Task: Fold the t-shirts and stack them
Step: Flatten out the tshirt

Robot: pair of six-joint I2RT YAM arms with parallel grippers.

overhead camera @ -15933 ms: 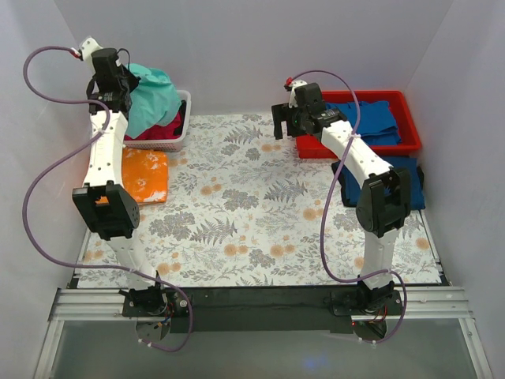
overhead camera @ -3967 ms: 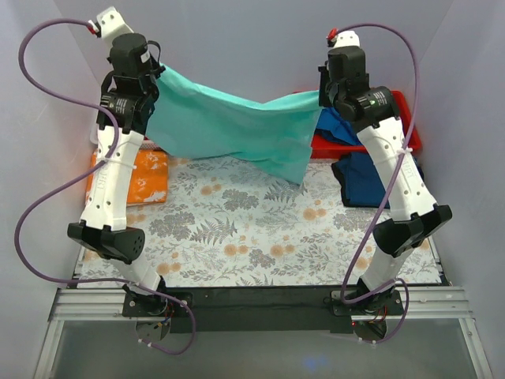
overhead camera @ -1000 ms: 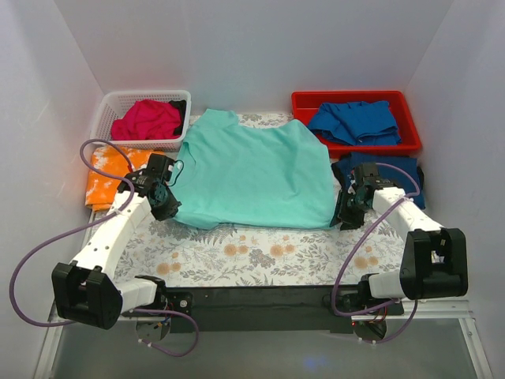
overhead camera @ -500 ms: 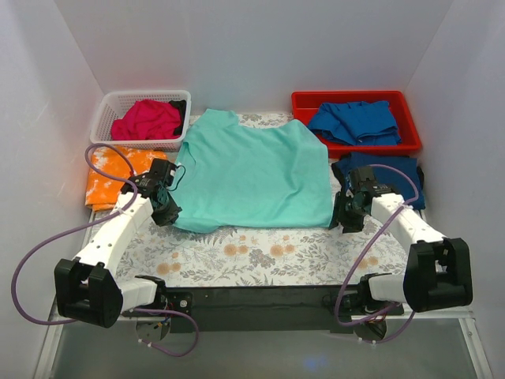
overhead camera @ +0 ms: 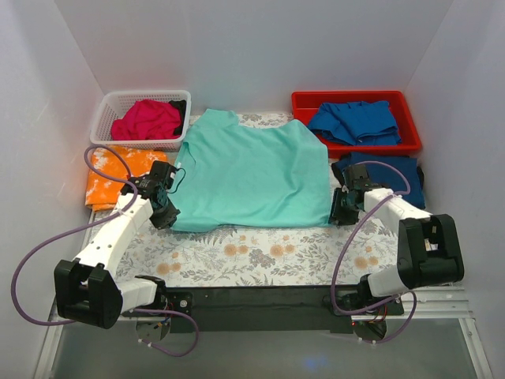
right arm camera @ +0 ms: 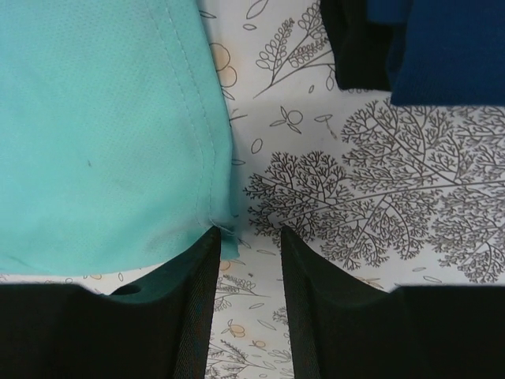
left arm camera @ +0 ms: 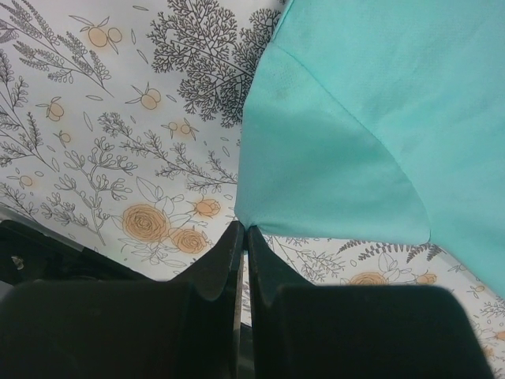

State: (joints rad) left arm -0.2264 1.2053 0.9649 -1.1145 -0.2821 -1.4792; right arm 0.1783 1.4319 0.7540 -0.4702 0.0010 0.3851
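The mint-teal t-shirt [overhead camera: 252,175] lies spread flat on the fern-printed sheet [overhead camera: 260,257], collar toward the left. My left gripper [overhead camera: 169,220] is at its near left corner, and in the left wrist view the gripper [left arm camera: 243,229] is shut with the teal corner [left arm camera: 331,158] pinched at its tips. My right gripper [overhead camera: 337,215] sits low at the near right corner. In the right wrist view that gripper [right arm camera: 248,235] is open, with the teal hem [right arm camera: 118,142] lying against its left finger and a small tip of cloth in the gap.
A white basket [overhead camera: 107,107] at the back left holds a magenta-pink shirt [overhead camera: 146,120]. An orange mottled shirt [overhead camera: 109,175] lies in front of it. A red bin [overhead camera: 304,101] at the back right holds a royal blue shirt [overhead camera: 355,120]; another blue shirt [overhead camera: 404,175] lies folded below it.
The left gripper has drawn the shirt's near left corner slightly toward the near edge. The right gripper has moved right and toward the near edge, to the near right corner.
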